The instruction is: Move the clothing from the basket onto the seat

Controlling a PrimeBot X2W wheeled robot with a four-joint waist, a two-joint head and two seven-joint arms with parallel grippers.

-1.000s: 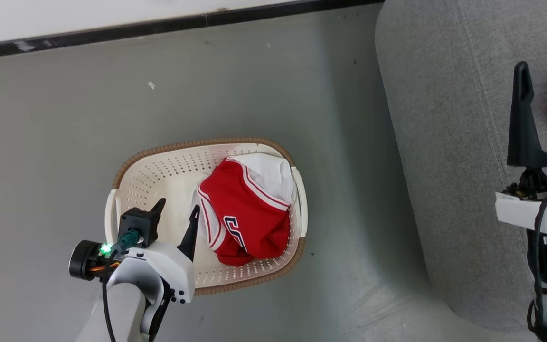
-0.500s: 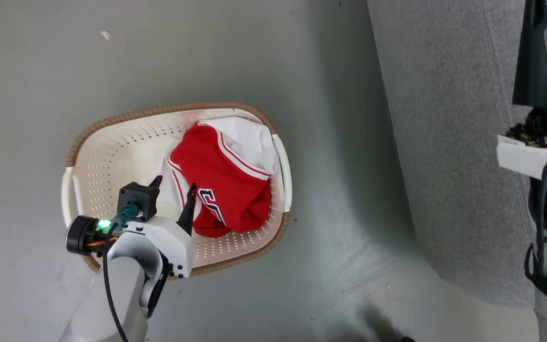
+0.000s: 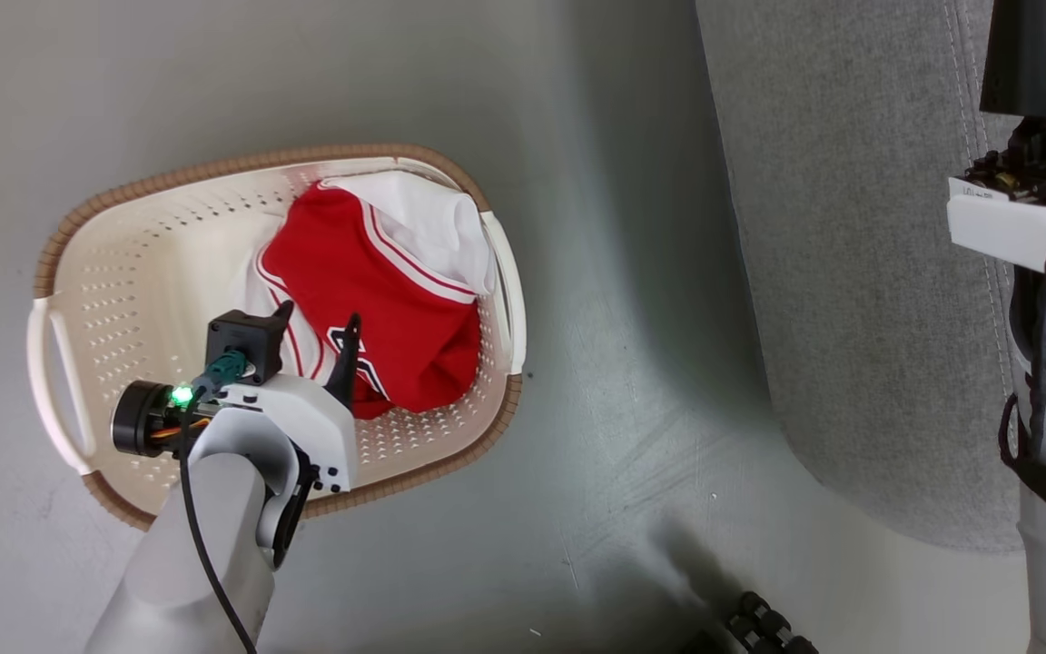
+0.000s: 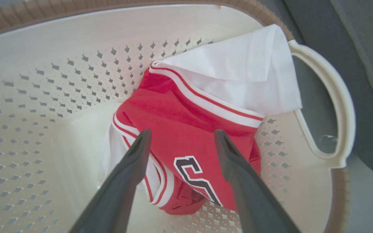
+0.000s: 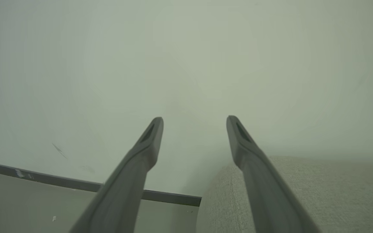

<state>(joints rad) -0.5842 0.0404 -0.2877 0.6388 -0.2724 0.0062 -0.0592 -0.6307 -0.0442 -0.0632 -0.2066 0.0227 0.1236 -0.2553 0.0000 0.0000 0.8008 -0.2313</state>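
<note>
Two dark fingers of the left pincer (image 4: 183, 133) stood spread wide, with nothing gripped between them. They reached down into the basket (image 3: 241, 165), and both tips hung over the red jersey (image 3: 378, 282); we could not tell whether they touched the cloth. Between the tips, in the left wrist view, we saw red fabric and, nearer the wrist, the dark white-edged letters (image 4: 194, 176).

The jersey lay crumpled inside the basket, in the half nearest the sofa (image 3: 850, 227). A white fold (image 4: 244, 69) of the heap rested against the basket's wall at that end, its corner reaching the side handle (image 4: 345, 106). White and red striped trim ran along the jersey's edge beneath that fold.

The basket sat on the grey-green floor (image 3: 623, 409), near the sofa's rounded edge but not touching it.

The right pincer (image 5: 195, 119) was equally wide apart and empty. It was raised above the sofa's edge, its fingers aimed at a pale wall (image 5: 186, 48) with a dark baseboard (image 5: 76, 184) along the bottom.
</note>
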